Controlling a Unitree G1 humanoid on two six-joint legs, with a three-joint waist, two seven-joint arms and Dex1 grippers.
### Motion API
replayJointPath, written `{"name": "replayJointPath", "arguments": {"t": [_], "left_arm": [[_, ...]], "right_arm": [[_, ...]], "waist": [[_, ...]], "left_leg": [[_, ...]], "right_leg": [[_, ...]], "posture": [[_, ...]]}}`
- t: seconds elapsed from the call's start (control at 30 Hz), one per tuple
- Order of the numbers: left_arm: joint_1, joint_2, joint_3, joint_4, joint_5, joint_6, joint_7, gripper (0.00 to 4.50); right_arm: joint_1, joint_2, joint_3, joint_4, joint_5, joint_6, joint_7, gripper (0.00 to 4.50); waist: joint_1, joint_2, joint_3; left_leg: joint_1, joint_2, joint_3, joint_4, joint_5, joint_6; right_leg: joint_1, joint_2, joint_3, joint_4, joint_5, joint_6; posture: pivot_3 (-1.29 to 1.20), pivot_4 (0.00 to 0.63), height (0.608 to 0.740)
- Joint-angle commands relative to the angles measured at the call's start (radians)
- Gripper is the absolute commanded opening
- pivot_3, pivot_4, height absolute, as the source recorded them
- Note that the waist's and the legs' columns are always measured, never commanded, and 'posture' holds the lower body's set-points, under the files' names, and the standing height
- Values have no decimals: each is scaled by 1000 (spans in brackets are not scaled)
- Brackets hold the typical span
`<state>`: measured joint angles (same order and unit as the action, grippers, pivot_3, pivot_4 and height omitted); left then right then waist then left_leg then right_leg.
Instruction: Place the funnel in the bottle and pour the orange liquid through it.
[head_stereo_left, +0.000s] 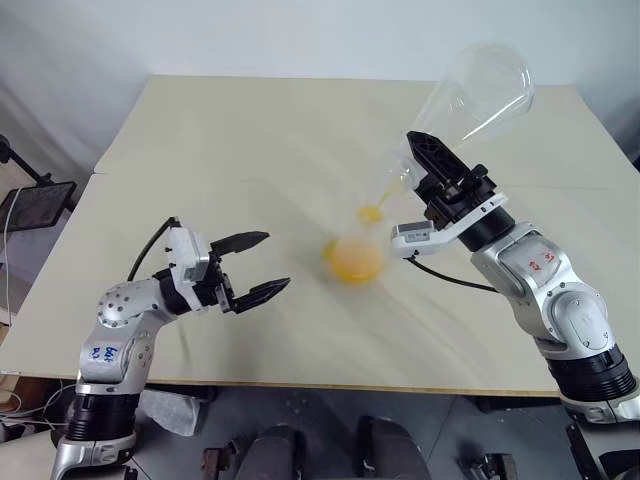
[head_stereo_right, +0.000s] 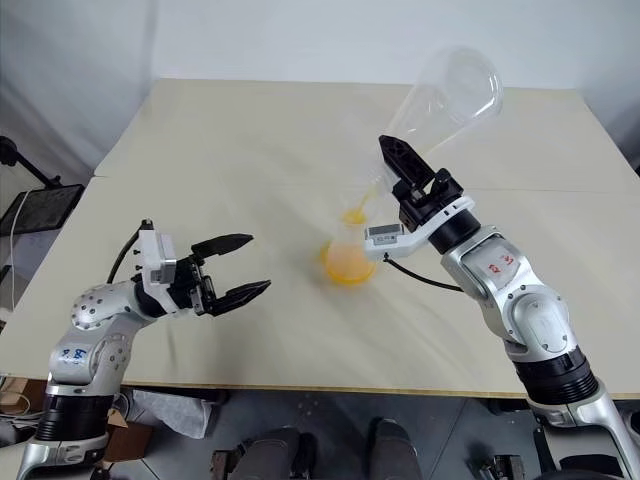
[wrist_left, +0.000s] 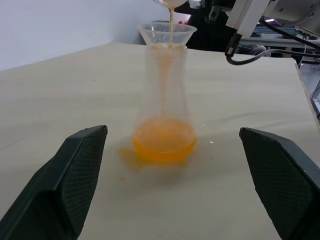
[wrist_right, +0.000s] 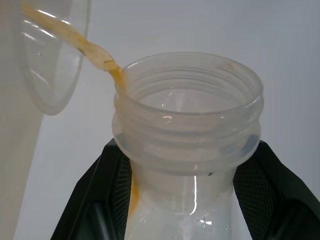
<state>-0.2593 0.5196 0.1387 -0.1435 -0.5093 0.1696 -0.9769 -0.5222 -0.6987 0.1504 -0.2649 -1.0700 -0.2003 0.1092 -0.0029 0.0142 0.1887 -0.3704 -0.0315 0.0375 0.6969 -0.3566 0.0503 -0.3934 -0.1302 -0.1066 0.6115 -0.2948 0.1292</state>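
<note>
The bottle (wrist_left: 165, 95) stands upright mid-table with the clear funnel (wrist_left: 167, 32) seated in its neck. Orange liquid (wrist_left: 164, 142) pools in its base. My right gripper (head_stereo_left: 428, 165) is shut on the neck of a large clear flask (head_stereo_left: 482, 92), held tilted above the bottle with its mouth down. A thin orange stream (wrist_right: 102, 54) runs from the flask's mouth (wrist_right: 190, 100) into the funnel. Black fingers (wrist_right: 107, 190) clamp either side of that neck. My left gripper (head_stereo_left: 273, 262) hangs open to the left of the bottle, apart from it, holding nothing.
The beige table (head_stereo_left: 250, 130) stretches far behind and to both sides of the bottle; its front edge (head_stereo_left: 300, 383) runs just below my arms. A black stand (head_stereo_left: 35, 205) sits off the table's left side. A faint orange tint (wrist_left: 125, 156) lies on the table at the bottle's base.
</note>
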Motion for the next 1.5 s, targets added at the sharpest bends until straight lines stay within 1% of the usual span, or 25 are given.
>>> {"name": "replayJointPath", "arguments": {"t": [0.03,0.2,0.33,0.43,0.5,0.57,0.63,0.67,0.8,0.9,0.97,1.0,1.1,1.13,1.23,1.37,1.43,1.5], "left_arm": [[-8,-3,4,-22,-16,-17,-3,4500],[-14,-4,3,-18,-14,-18,-2,4500],[-17,-3,3,-17,-14,-18,-2,4500],[-16,0,6,-16,-14,-17,-4,4500],[-18,1,6,-13,-13,-18,-5,4500],[-23,3,8,-4,-13,-20,-10,4500],[-33,9,14,12,-10,-26,-16,4500],[-39,11,17,18,-9,-28,-17,4500],[-53,22,19,30,-12,-23,-27,4500],[-57,33,19,37,-13,-19,-41,4500],[-63,41,21,40,-14,-14,-45,4500],[-66,44,24,42,-17,-11,-46,4500],[-67,55,24,44,-21,-5,-56,4500],[-66,56,22,44,-21,-3,-58,4500],[-73,51,16,46,-19,-1,-57,4500],[-78,44,10,44,-18,2,-53,4500],[-77,43,9,41,-18,4,-53,4500],[-75,43,10,39,-19,4,-53,4500]], "right_arm": [[-8,-16,-26,-28,-7,-9,-28,2414],[-6,-10,-24,-23,-6,-9,-29,2414],[0,6,-33,-24,28,-2,-15,2414],[11,29,-44,-33,140,2,45,2414],[19,42,-50,-41,185,12,68,2414],[20,51,-48,-51,199,18,84,2414],[25,82,-58,-73,262,54,125,2414],[35,108,-76,-93,322,90,158,2414],[51,165,-152,-152,454,204,232,2414],[37,217,-222,-183,579,343,287,2414],[36,242,-289,-202,653,448,308,2414],[32,265,-338,-206,729,526,331,2414],[29,303,-484,-181,915,667,354,2414],[31,307,-527,-156,954,688,343,2414],[35,300,-602,-65,1052,704,339,2414],[41,268,-644,56,1132,735,340,2414],[44,242,-649,129,1140,697,326,2414],[39,233,-651,158,1175,696,329,2414]], "waist": [[0,0,0],[0,0,0],[0,0,0],[0,0,0],[0,0,0],[0,0,0],[0,0,0],[1,0,0],[2,0,0],[2,0,0],[2,0,0],[2,0,0],[3,0,0],[3,0,0],[1,0,0],[-1,1,0],[0,1,0],[0,1,0]], "left_leg": [[0,0,0,0,0,0],[0,0,0,0,0,0],[0,0,0,0,0,0],[0,0,0,0,0,0],[0,0,0,0,0,0],[0,0,0,0,0,0],[0,0,0,0,0,0],[0,0,0,0,0,0],[0,0,-1,0,0,0],[0,0,-1,0,0,0],[0,0,-1,0,0,0],[0,0,-2,0,0,0],[0,0,-2,0,0,0],[0,0,-2,0,0,0],[0,0,-1,-1,0,0],[1,0,0,-1,0,0],[1,0,0,-1,0,0],[1,-1,0,-1,0,0]], "right_leg": [[0,0,0,0,0,0],[0,0,0,0,0,0],[0,0,0,0,0,0],[0,0,0,0,0,0],[0,0,0,0,0,0],[0,0,0,0,0,0],[0,0,0,0,0,0],[0,0,0,0,0,0],[1,0,0,0,0,0],[1,0,-1,0,0,0],[1,0,0,0,0,0],[1,0,0,1,0,0],[1,0,0,1,0,0],[1,0,0,1,0,0],[1,-1,0,1,0,0],[0,0,0,1,0,0],[0,0,0,2,0,0],[0,-1,0,1,0,0]], "posture": [[0,150,740],[0,150,740],[0,150,740],[0,150,740],[0,150,740],[0,150,740],[0,150,740],[0,150,740],[0,150,740],[0,150,740],[0,150,740],[0,150,740],[0,150,740],[0,150,740],[0,150,740],[0,150,740],[0,150,740],[0,150,740]]}}
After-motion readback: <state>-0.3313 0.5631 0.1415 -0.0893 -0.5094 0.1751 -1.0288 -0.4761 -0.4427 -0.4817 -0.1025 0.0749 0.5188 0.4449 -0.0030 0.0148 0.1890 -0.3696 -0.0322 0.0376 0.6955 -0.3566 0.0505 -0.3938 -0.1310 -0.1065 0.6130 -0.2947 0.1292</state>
